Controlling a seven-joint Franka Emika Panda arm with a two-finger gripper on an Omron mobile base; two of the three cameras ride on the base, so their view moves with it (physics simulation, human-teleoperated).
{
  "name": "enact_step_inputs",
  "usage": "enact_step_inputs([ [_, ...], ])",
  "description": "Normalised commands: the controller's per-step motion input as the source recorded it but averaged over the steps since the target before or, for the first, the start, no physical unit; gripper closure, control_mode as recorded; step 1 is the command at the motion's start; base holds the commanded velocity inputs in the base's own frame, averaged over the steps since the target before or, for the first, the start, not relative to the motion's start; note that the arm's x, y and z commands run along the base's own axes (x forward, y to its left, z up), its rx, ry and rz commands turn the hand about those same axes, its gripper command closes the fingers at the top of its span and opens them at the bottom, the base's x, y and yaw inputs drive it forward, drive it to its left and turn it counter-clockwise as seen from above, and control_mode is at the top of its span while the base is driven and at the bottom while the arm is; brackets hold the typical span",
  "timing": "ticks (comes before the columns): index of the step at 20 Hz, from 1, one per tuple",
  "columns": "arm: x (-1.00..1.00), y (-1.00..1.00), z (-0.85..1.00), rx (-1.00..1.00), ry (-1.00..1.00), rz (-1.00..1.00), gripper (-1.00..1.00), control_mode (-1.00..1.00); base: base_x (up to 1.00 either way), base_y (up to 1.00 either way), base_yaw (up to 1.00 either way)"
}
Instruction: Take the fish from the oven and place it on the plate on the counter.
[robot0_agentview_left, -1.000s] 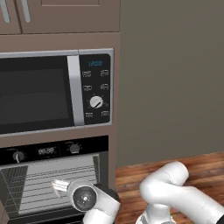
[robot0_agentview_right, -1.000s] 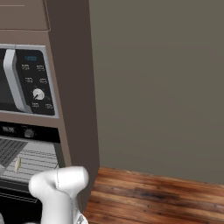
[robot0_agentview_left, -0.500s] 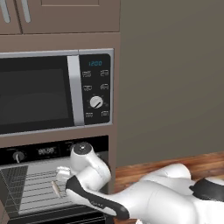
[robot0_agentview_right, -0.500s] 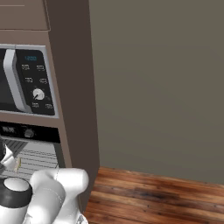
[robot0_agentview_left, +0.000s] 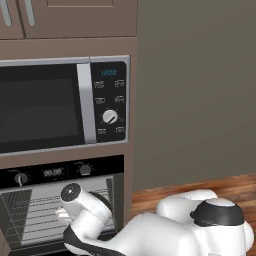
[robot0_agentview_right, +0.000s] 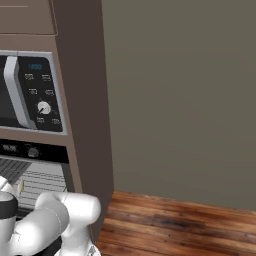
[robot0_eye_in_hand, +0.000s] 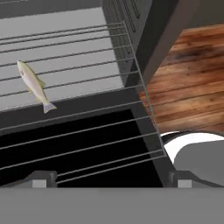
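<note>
Writing: reading "12:00" in blue on the microwave (robot0_agentview_left: 62, 106) display; button legends beside its dial too small to make out; oven (robot0_agentview_left: 60, 202) display digits blurred.
Fish look: showing as a slim, pale beige-silver fish (robot0_eye_in_hand: 33, 85), darker along the back, small fin at the side, forked tail.
Fish axis: lying flat, long axis running diagonally in the hand view, head pointing to the upper left, tail to the lower right, crossing several rack wires.
Fish place: resting on the grey wire rack (robot0_eye_in_hand: 87, 65) inside the oven, around the middle of the rack's depth, towards the left side in the hand view; glimpsed as a pale shape behind the arm in the left base view.
Gripper: standing with jaws spread wide, gripper (robot0_eye_in_hand: 111, 180) holding nothing, fingertips (robot0_eye_in_hand: 41, 179) sitting at the bottom of the hand view, well apart from the fish.
Arm: reaching in front of the oven's open cavity.
Surroundings: showing wooden floor (robot0_agentview_right: 180, 225) right of the oven.
</note>
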Motion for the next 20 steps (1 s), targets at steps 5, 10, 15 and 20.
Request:
enact_step_inputs([
  [5, 0.0, 0.33, 0.57, -0.15, 0.03, 0.27, -1.0, -1.0, 0.0, 0.0, 0.0],
  [10, 0.0, -0.04, 0.04, -0.01, 0.02, 0.31, -1.0, -1.0, 0.0, 0.0, 0.0],
  [15, 0.17, 0.0, -0.11, 0.06, 0.0, 0.33, -1.0, -1.0, 0.0, 0.0, 0.0],
  [20, 0.11, -0.03, -0.32, 0.11, 0.0, 0.28, -1.0, -1.0, 0.0, 0.0, 0.0],
])
